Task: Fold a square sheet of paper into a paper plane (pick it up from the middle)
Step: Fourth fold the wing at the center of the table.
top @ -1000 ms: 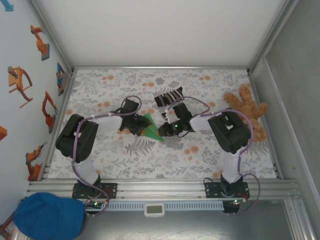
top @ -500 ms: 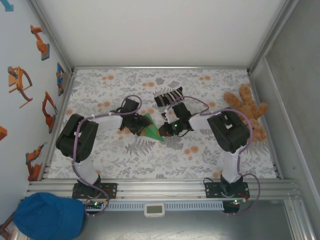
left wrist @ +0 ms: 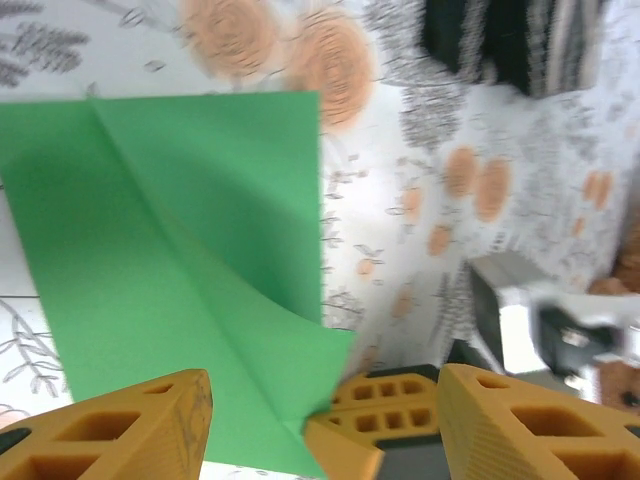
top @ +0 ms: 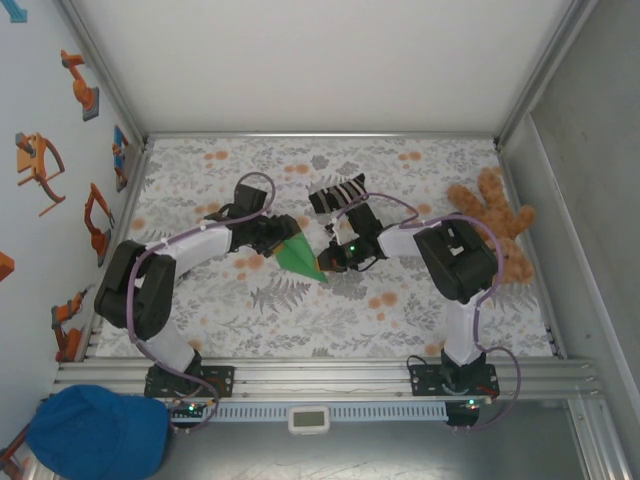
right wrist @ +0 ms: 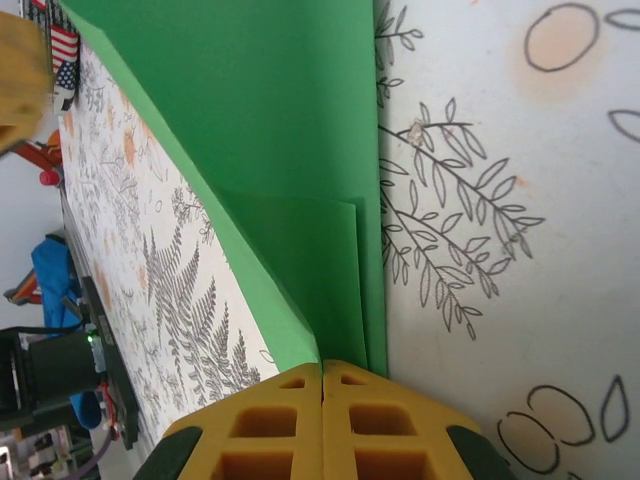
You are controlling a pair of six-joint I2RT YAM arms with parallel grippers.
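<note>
Square sheet of paper [top: 297,257]: thin, matte, bright green, creased into a tapering dart with one sharp centre ridge and flat diagonal flaps, lying on the fern-printed counter [top: 300,310]. Its narrow tip is pinched between the closed orange lattice fingers of my right gripper [right wrist: 322,372], and its long axis runs straight out ahead of them toward my left gripper [left wrist: 318,398]. The left gripper stands partly open on nothing with the wide end just ahead, so I judge it nearer for the next fold.

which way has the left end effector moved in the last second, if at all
Yes. The left end effector has shifted toward the table's far edge in the top view, ending nearer the sock, which stayed put.
</note>
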